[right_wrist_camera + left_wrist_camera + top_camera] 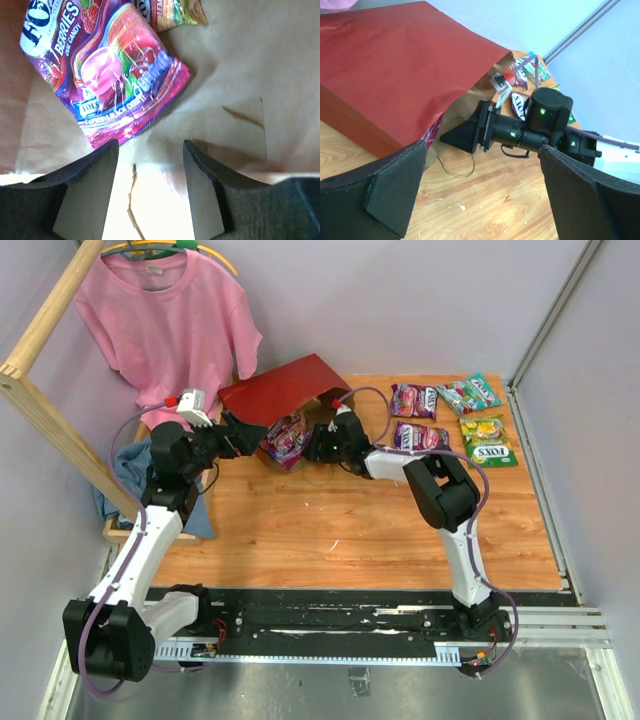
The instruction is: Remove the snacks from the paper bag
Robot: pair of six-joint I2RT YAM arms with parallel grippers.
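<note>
Dark-red paper bag [285,390] lay on its side at rear of table [350,520] | berries packet [107,75] inside, second packet [170,12] behind it, shown only by right wrist | right gripper [150,150] spread, empty, at mouth | left gripper [480,155] spread just outside | loose Fox's packets [487,440] lay right.

Pink T-shirt [165,320] hangs on a yellow hanger [215,255] at the back left, right by a slanted wooden beam [45,360]. Below it a crumpled blue cloth [130,475] sits at the left edge of the wooden table [330,530]. A black strip [330,618] runs along the near edge, and a metal rail [545,470] goes down the right side.
</note>
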